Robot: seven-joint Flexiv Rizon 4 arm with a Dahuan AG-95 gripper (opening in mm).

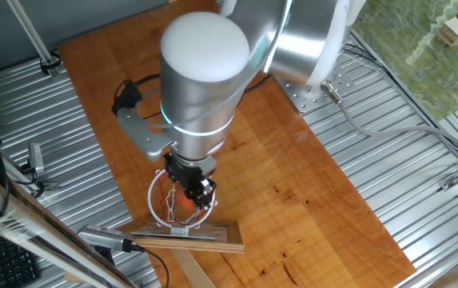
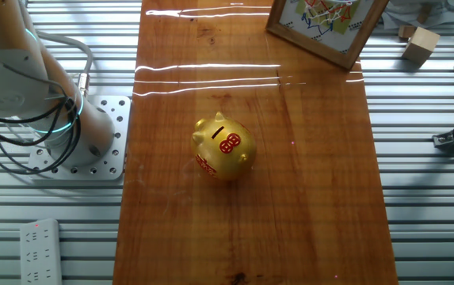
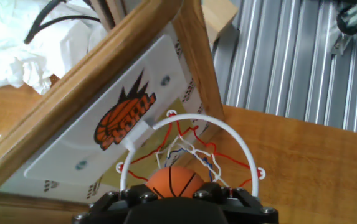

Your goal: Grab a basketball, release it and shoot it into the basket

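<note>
The basketball (image 3: 175, 182) is a small orange ball with dark seams. In the hand view it sits right at my gripper (image 3: 176, 194), between the black finger bases, in front of the basket's ring (image 3: 228, 134). The ring looks pale, with a red and white string net, and is fixed to a wood-framed backboard (image 3: 122, 118) that bears a basketball logo. In one fixed view my gripper (image 1: 193, 189) hangs just over the ring (image 1: 155, 192), with the ball (image 1: 186, 197) orange beneath it, and the backboard (image 1: 185, 238) stands just beyond. My fingertips are hidden. The ball looks gripped.
In the other fixed view a golden piggy bank (image 2: 224, 148) sits mid-board, a framed picture (image 2: 326, 28) leans at the far end and the arm's base (image 2: 92, 134) is at the left. Ribbed metal table (image 1: 404, 184) surrounds the wooden board. Cables (image 1: 129, 90) run behind the arm.
</note>
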